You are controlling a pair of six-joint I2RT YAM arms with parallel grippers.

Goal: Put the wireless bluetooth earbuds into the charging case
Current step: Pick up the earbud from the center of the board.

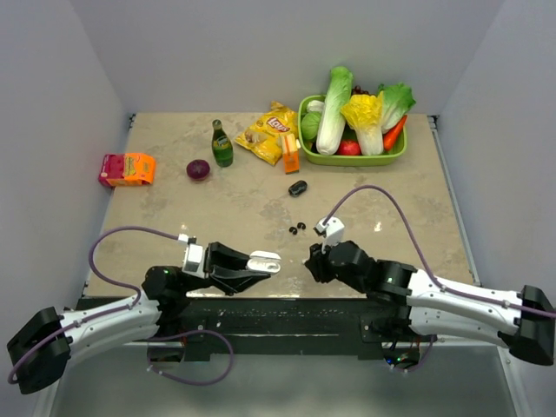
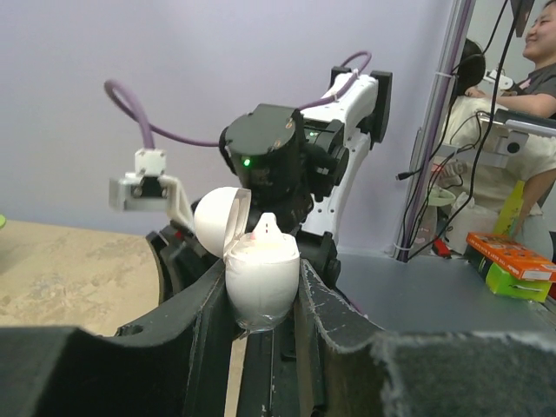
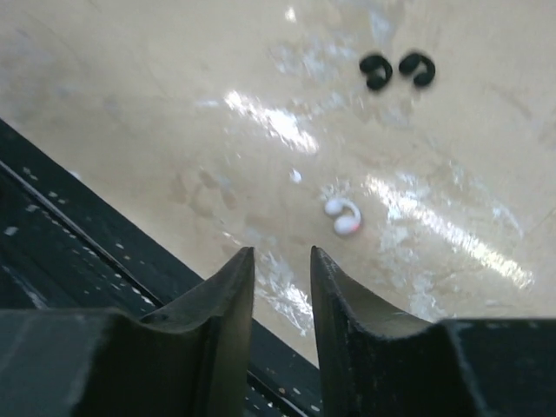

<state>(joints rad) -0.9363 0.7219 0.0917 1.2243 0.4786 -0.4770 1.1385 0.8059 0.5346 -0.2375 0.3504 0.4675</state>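
Left wrist view shows the left claw [image 2: 261,300] pinching the white charging case [image 2: 261,274], lid open. Rightward, the right claw [image 3: 282,269] hangs slightly parted and empty near a white earbud [image 3: 345,217] on the desk [image 3: 130,104], two black earbuds [image 3: 375,71] beyond. Likely next: a careful pickup of that tiny bud.

Three viewpoints — one overhead, two on the wrists.
The top camera looks down from high behind the near edge of the table [image 1: 174,208], taking in all of it. The left wrist camera looks level along its fingers [image 2: 208,321], facing the right arm [image 2: 278,156] close by. The right wrist camera tilts steeply down, near the tabletop — its black earbuds [image 3: 376,71], upper right, also show mid-frame from above.
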